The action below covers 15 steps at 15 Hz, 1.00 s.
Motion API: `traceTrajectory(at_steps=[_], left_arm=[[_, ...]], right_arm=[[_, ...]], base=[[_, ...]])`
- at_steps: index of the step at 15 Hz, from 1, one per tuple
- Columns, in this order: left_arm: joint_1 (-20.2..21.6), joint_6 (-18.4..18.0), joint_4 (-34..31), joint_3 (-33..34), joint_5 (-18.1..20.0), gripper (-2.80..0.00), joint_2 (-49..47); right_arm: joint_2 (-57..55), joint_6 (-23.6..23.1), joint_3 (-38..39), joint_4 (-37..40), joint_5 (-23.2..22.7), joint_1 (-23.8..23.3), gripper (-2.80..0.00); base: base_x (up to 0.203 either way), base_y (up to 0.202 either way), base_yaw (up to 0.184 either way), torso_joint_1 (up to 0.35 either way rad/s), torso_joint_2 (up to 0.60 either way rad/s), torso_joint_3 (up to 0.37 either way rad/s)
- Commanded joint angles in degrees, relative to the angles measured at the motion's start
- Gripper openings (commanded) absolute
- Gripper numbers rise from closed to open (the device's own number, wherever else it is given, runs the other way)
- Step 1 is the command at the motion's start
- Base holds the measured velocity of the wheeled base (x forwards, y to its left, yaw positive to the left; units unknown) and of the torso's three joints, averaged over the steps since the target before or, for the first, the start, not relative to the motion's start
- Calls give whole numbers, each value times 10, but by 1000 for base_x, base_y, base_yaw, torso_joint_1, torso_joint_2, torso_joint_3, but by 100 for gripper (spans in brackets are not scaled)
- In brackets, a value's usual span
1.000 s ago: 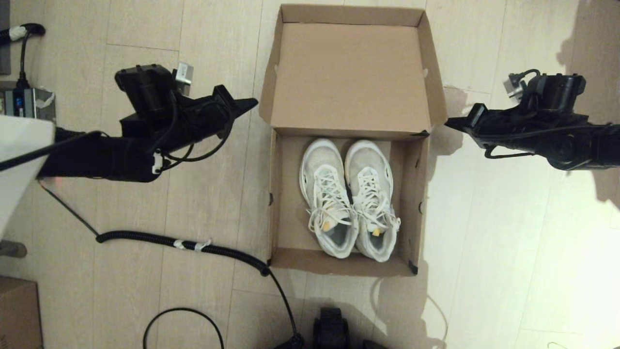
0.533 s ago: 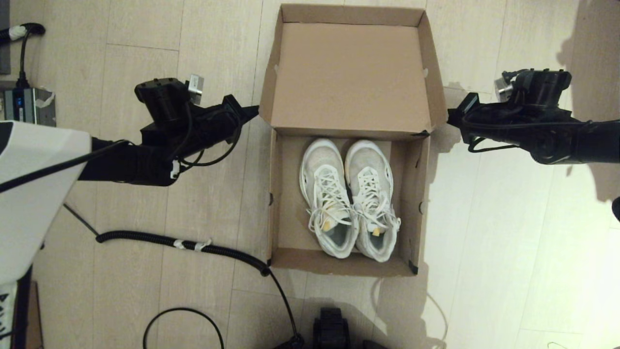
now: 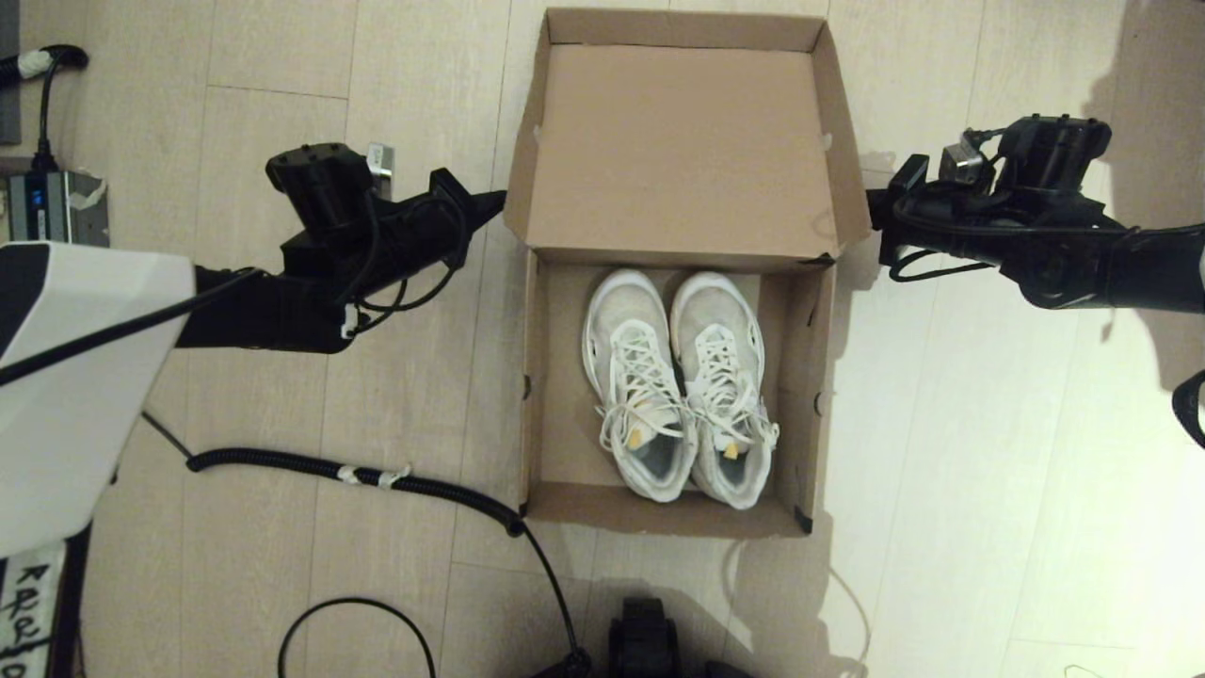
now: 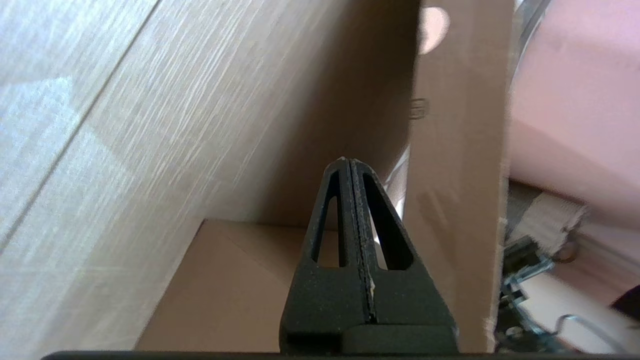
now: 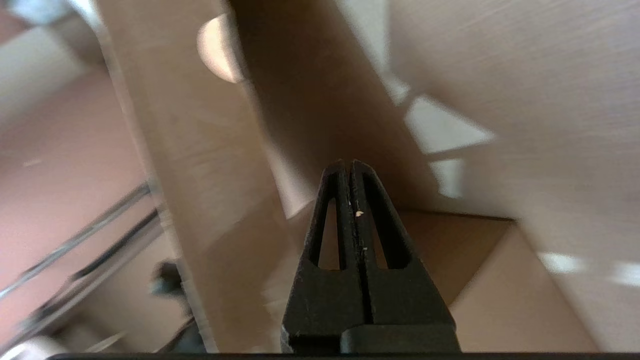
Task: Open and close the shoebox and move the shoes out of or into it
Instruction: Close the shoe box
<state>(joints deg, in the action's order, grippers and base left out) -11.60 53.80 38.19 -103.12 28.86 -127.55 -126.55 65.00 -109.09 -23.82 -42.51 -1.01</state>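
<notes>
The brown cardboard shoebox [image 3: 551, 377] stands open on the floor, its hinged lid [image 3: 682, 151] tipped back on the far side. Both white lace-up shoes [image 3: 678, 377] lie side by side inside it, toes toward the lid. My left gripper [image 3: 494, 201] is shut, its tip against the lid's left side flap [image 4: 450, 150]. On the opposite side my right gripper [image 3: 874, 209] is shut too, its tip at the lid's right side flap [image 5: 185, 150]. Nothing is held in either one.
A coiled black cable [image 3: 358, 471] runs across the floor to the box's near left corner. A grey device with a plug [image 3: 52, 198] sits at the far left. A dark part of the robot's base [image 3: 645, 636] lies near the box's front.
The left gripper has stayed close to the lid's left side flap. The right gripper has moved farther from me and now reaches the right flap. Box and shoes have not moved.
</notes>
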Motion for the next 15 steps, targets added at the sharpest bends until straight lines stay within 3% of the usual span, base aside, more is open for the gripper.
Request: traceTrajectory(at_steps=[1, 3, 10, 15], left_arm=[[-3, 20, 3, -10, 2, -280, -12], [-9, 47, 3, -26, 2, -280, -16], [-26, 70, 3, -73, 4, -280, -33], [-31, 125, 40, -74, 5, -280, -28]], right_arm=[[-5, 29, 3, -20, -12, 5, -280], [-9, 101, 5, -72, -29, 8, -280], [-32, 367, 6, -247, -99, -8, -280], [-33, 406, 7, -262, -144, -10, -280]], base=[[0, 0, 0, 0, 0, 0], [0, 0, 0, 0, 0, 0], [0, 0, 0, 0, 0, 0], [0, 0, 0, 0, 0, 0]])
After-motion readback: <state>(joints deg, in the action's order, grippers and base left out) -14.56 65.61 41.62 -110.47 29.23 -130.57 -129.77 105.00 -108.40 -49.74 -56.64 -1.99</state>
